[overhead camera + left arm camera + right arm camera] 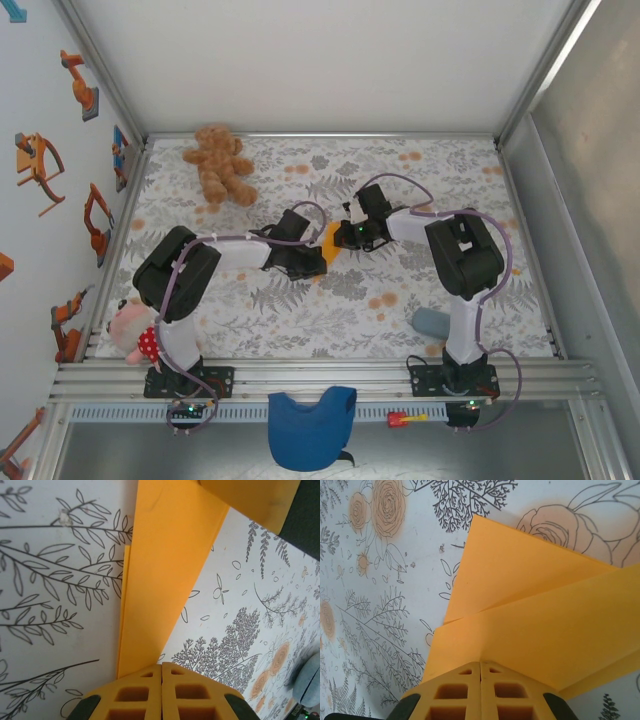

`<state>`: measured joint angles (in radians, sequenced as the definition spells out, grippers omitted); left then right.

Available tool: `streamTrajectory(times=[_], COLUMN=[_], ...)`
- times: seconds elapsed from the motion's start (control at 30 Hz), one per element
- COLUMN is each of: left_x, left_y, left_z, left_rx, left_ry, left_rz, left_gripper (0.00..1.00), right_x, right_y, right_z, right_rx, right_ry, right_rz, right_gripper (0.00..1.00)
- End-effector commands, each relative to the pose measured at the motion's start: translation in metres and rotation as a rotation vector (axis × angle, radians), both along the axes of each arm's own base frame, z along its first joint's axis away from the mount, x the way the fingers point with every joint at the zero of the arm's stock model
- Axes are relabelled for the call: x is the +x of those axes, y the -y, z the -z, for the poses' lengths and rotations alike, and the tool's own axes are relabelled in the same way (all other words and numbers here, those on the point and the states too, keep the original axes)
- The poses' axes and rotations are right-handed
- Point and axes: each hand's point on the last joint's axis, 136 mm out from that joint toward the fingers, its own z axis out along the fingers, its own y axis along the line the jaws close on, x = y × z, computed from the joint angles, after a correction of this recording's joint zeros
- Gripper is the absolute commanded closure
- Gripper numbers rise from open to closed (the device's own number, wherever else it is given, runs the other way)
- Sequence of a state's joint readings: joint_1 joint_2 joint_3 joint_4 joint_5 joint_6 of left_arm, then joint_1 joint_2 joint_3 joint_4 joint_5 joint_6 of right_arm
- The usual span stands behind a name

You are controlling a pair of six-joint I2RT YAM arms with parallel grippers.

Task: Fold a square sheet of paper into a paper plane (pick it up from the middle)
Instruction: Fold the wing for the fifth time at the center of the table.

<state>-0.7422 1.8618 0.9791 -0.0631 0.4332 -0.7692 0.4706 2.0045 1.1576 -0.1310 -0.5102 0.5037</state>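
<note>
Paper (pixel 331 240) is held between the two grippers at the middle of the table (pixel 250 330), already creased into layered flaps. Left gripper (pixel 161 666) has its jaws pressed together on a narrow folded end, with a long tapering flap running away from the fingertips. Right gripper (pixel 480 662) is likewise clamped on the other side, where two flaps overlap at an angle.

The risk, as I judge it, is that both ends are pinched and the arms sit very close. Any pull apart could tear the thin paper or drag it out of one grip. A twist by either wrist could skew the crease, so the layers no longer line up. Letting go on one side may let the flaps spring open.
</note>
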Motion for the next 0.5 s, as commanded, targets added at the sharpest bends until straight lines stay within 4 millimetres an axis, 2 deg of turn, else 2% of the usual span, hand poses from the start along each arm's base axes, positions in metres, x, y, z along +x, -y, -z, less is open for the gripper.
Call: streamTrajectory(times=[0.0,0.47], left_x=[-0.031,-0.047], left_y=[-0.018,-0.036], left_z=[0.013,0.031], left_rx=[0.084,0.156], left_ry=[-0.097,-0.135], left_rz=[0.010,0.005], left_gripper=[0.93,0.95], right_x=[-0.044,-0.047], right_y=[0.051,0.055], right_z=[0.081,0.087], right_rx=[-0.277,-0.302], right_ry=[-0.205,-0.224], right_rz=[0.051,0.056], right_gripper=[0.97,0.97])
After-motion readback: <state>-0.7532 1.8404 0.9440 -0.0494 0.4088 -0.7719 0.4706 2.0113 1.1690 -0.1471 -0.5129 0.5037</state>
